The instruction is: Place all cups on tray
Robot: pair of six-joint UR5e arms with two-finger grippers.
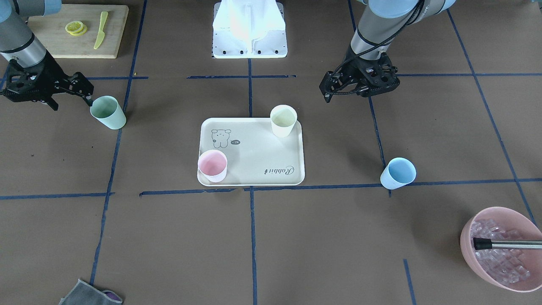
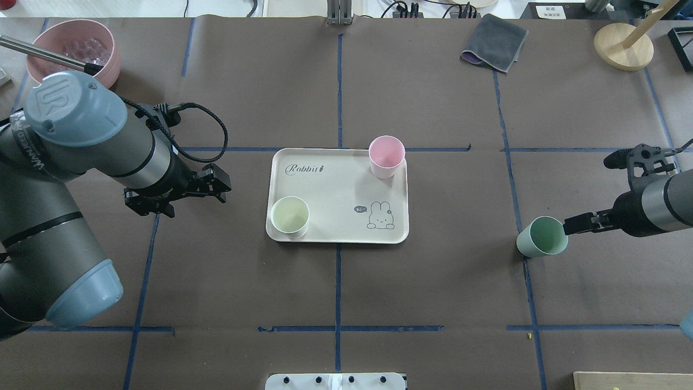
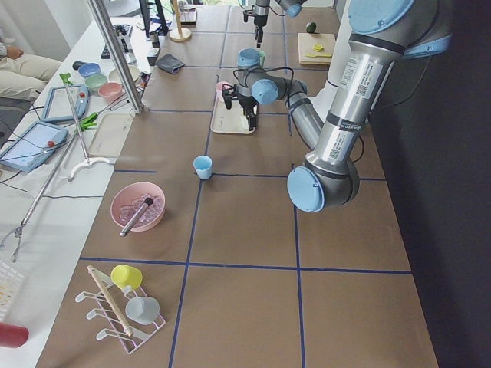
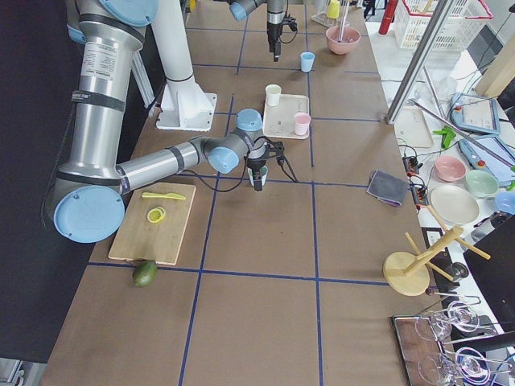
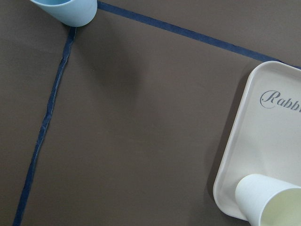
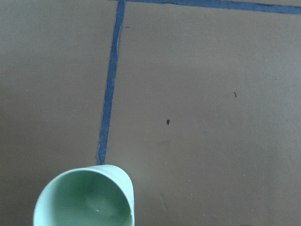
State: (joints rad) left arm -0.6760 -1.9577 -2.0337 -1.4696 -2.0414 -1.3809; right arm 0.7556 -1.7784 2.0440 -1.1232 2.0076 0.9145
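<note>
The cream-beige tray (image 1: 254,163) lies mid-table, also in the overhead view (image 2: 335,187). The pink cup (image 1: 212,165) and the cream-white cup (image 1: 283,120) stand on opposite corners of it. The mint green cup (image 1: 108,112) is off the tray; my right gripper (image 1: 89,101) is open beside it, also in the overhead view (image 2: 567,225). The light blue cup (image 1: 398,173) stands alone on the table. My left gripper (image 1: 327,92) is open and empty, between the cream cup and the blue cup. The overhead view hides the blue cup behind my left arm.
A pink bowl (image 1: 469,258) of ice cubes with a muddler sits at the table corner on my left. A wooden cutting board (image 1: 51,46) with lemon slices and a knife lies behind my right arm. A grey cloth (image 2: 494,50) and a wooden stand (image 2: 622,51) are at the far edge.
</note>
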